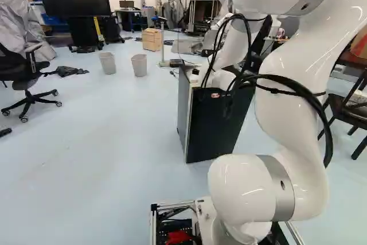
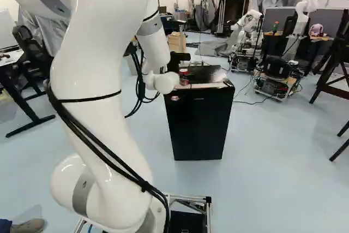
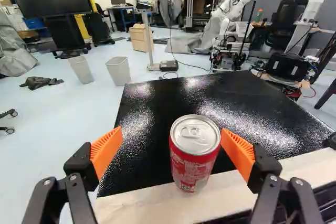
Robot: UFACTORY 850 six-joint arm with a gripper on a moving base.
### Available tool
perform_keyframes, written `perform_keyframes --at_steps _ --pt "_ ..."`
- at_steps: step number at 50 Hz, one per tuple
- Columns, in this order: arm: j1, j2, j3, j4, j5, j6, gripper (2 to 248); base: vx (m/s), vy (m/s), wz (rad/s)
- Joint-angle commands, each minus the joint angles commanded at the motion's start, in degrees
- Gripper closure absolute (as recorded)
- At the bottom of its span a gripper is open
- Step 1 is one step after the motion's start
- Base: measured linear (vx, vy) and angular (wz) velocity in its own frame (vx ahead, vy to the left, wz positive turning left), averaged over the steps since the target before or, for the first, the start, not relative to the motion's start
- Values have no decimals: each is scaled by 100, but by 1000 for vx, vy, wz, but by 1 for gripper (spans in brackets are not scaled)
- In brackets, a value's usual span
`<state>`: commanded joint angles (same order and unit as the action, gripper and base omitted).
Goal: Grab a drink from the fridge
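At the front edge of the fridge top, the fingers (image 3: 106, 150) stand spread, orange pads angled inward, with the red soda can (image 3: 195, 156) upright between them. The pad on the side of the waste bins (image 3: 119, 71) is well apart from the can; the other looks just beside it, though whether it touches I cannot tell.

The step in hand seems to be closing on the can. Best to shift the gripper slightly toward the nearer pad first, so both meet the wall together; closed from here, one pad would probably land first and shove the can sideways. A little further forward may help too, so the can sits deep between the pads rather than at their tips.

Squeeze firmly but gently: the thin wall could dent, and the smooth metal may slip if held only near the rim. The can stands on the pale strip (image 3: 147, 205) in front of the textured black top (image 3: 236, 95), so keep the gripper clear of that strip. Then lift straight up before drawing the arm (image 2: 109, 53) back over the fridge (image 2: 199, 126), whose door looks shut.
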<state>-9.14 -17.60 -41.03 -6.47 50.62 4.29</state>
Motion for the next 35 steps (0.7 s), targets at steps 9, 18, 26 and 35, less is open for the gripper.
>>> perform_keyframes --at_steps 9,18,26,35 --pt "-49 128 153 0 0 0 3 0 0 0" --pt "-87 226 269 0 0 0 3 0 0 0" --pt "-112 291 346 0 0 0 3 0 0 0" --pt "-115 285 339 0 0 0 3 0 0 0"
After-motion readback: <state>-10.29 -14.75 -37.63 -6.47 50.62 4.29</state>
